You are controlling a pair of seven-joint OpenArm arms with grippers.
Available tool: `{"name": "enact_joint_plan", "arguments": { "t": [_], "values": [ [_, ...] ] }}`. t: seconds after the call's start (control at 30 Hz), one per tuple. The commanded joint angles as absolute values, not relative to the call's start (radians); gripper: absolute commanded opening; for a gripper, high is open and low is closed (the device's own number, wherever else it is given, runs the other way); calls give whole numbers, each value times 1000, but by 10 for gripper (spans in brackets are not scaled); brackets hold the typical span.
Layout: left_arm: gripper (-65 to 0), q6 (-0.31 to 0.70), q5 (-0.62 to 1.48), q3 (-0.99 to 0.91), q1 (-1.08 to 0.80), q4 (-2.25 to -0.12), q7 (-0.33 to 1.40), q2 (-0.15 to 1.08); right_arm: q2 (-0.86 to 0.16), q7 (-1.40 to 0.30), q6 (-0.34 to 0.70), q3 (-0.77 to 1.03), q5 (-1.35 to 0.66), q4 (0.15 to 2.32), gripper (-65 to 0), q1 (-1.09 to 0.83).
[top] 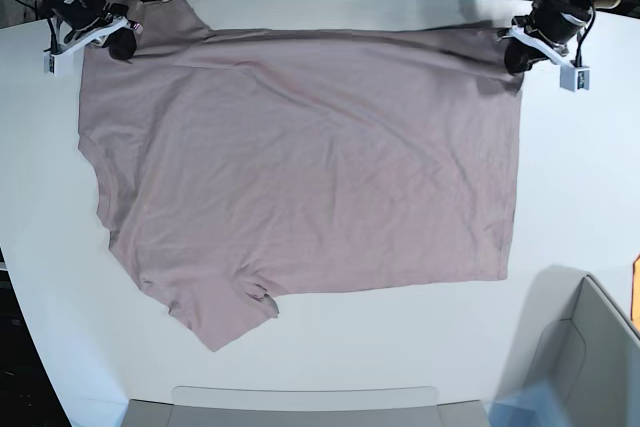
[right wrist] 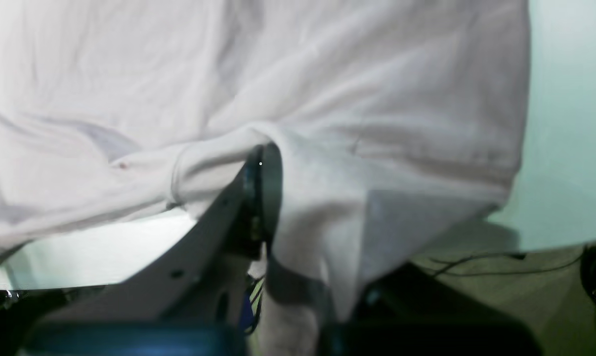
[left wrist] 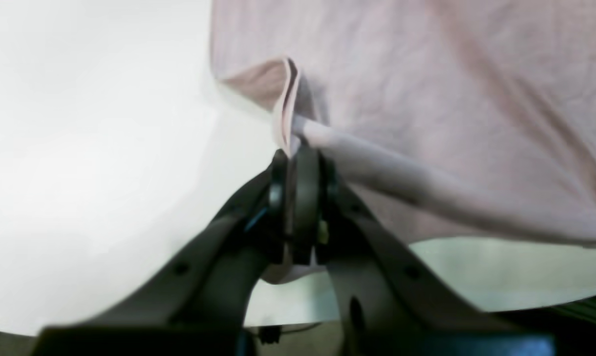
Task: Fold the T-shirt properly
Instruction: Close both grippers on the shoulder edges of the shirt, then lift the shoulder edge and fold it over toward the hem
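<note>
The mauve-pink T-shirt (top: 300,167) lies spread flat and sideways on the white table (top: 580,197), neck end to the left and hem to the right. At the far right corner my left gripper (top: 512,52) is shut on the hem. The left wrist view shows its jaws pinching a raised fold of the T-shirt (left wrist: 451,99) at the gripper (left wrist: 294,158). At the far left corner my right gripper (top: 122,39) is shut on the shoulder. In the right wrist view the T-shirt (right wrist: 278,74) drapes over the gripper (right wrist: 262,163).
A grey bin (top: 580,357) stands at the front right, and a grey tray edge (top: 300,402) runs along the front. Cables and dark equipment lie beyond the table's far edge. The lower sleeve (top: 220,317) points toward the front left.
</note>
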State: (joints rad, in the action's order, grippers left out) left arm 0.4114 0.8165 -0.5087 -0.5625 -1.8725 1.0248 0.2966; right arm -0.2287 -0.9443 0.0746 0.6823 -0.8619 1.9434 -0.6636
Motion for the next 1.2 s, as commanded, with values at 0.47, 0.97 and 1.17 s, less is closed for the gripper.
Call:
{"name": "enact_joint_plan", "arguments": {
  "t": [0.47, 0.97, 1.17],
  "values": [
    [-650, 329, 808, -506, -348, -1857, 1052, 312, -300, -934, 76, 570, -650, 1979, -650, -438],
    [-650, 286, 607, -460, -90, -1678, 1130, 311, -298, -934, 76, 315, -443, 1791, -650, -174],
    [-650, 286, 565, -438, -38, -1630, 1129, 308, -298, -932, 76, 308, -438, 1699, -650, -88]
  ]
}}
